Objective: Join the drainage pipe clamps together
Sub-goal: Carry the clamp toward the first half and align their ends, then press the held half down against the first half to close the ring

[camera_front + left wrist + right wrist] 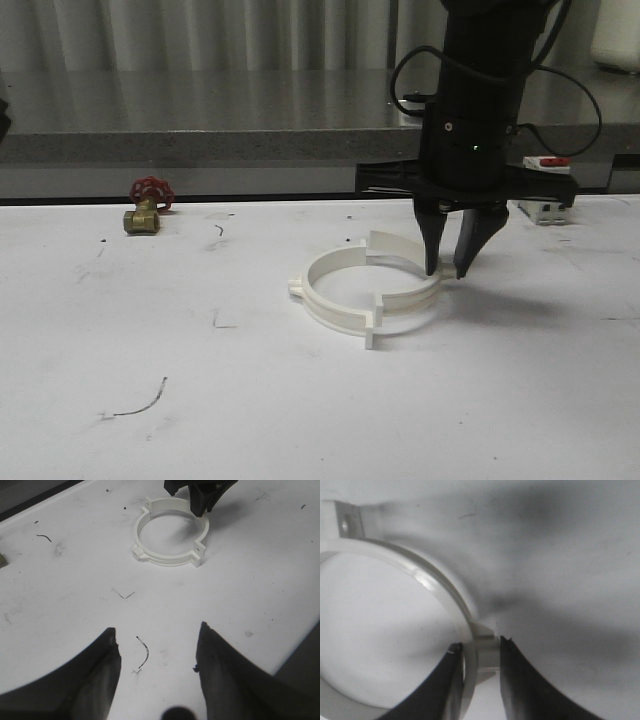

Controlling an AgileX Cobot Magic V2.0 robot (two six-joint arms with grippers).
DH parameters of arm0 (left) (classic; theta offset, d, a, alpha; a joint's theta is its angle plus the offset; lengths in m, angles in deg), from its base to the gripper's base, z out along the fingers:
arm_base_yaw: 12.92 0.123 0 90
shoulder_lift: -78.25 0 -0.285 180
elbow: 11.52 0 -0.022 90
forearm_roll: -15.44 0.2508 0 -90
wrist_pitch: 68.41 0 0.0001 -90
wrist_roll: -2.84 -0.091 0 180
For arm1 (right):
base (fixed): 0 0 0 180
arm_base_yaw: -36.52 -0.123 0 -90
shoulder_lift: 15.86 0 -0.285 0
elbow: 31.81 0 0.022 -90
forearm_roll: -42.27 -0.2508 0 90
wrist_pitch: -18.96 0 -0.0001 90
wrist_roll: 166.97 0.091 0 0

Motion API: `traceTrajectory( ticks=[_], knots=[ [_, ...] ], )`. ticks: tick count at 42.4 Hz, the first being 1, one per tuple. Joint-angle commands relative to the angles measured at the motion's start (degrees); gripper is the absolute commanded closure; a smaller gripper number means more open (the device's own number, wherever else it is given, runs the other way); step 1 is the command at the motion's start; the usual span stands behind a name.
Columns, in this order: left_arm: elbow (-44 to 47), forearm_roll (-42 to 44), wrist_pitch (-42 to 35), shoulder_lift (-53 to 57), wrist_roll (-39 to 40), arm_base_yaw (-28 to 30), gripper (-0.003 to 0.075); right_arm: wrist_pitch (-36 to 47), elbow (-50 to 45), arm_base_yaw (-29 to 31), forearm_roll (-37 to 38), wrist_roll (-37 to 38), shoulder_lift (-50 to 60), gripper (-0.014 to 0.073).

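Black tapered fingers of the right gripper (449, 272) straddle the wall of the right half-ring (427, 587), 1 finger inside the band and 1 outside, closed on it at a lug. Contact appears firm in the right wrist view, though how tight the grip is cannot be confirmed. The left gripper (156, 667) hangs apart and empty above bare table (120, 330), near the assembly.

Both drainage pipe clamps (365, 290) are mid-table as a nearly closed ring, the left one flat and the right one held slightly raised; the left half-ring (335, 305) sits offset, its square lugs not flush with its partner's. In my judgement, the held half needs sliding and slight rotation until the lugs meet squarely. Plastic is white, smooth, thin-walled and likely to slip.
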Motion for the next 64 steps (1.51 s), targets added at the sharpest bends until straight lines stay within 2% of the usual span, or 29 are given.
traceTrajectory(
  ticks=[1, 34, 38, 46, 64],
  knots=[
    [-1.5, -0.4, -4.0, 0.3, 0.0, 0.2, 0.0375, 0.9, 1.8, 0.0, 1.4, 0.0, 3.0, 0.0431],
    [-1.5, -0.4, -4.0, 0.3, 0.0, 0.2, 0.0375, 1.3, 1.8, -0.1, 0.6, 0.0, 0.4, 0.0427],
    [-1.5, -0.4, -4.0, 0.3, 0.0, 0.2, 0.0375, 1.5, 1.8, -0.1, 0.6, 0.0, 0.4, 0.0396],
    [-1.5, -0.4, -4.0, 0.3, 0.0, 0.2, 0.0375, 2.4, 2.3, -0.1, 0.4, 0.0, 0.9, 0.0276],
    [-1.5, -0.4, -4.0, 0.3, 0.0, 0.2, 0.0375, 2.5, 2.3, -0.1, 0.1, 0.0, 1.7, 0.0273]
  ],
)
